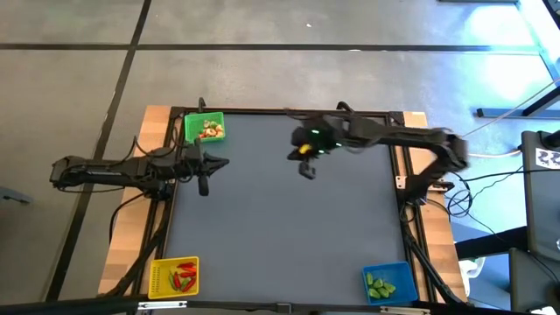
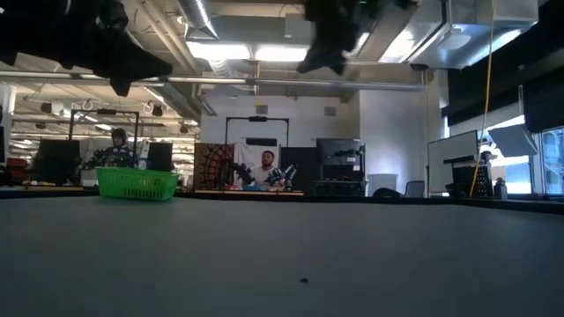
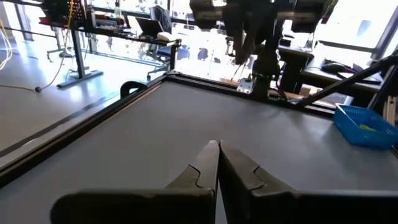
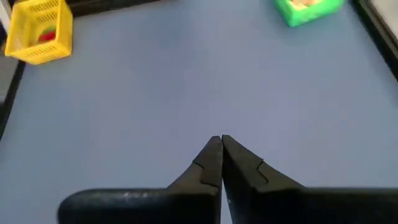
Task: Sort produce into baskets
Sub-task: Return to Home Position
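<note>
Left gripper point(image 3: 217, 144) and right gripper point(image 4: 221, 139) hang pinched together, empty, above the table point(image 1: 280, 227). Produce point(image 1: 208, 130) lies in the green basket point(image 1: 188, 129), yellow basket point(image 1: 157, 278) and blue basket point(image 1: 404, 280). Each tiny piece looks light, hard, probably slippery; pinch across its middle.

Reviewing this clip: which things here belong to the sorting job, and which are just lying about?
Job: green basket, yellow basket, blue basket, produce in them, left tool, right tool, both shut.
Lying about: dark speck, cables, people behind.
</note>
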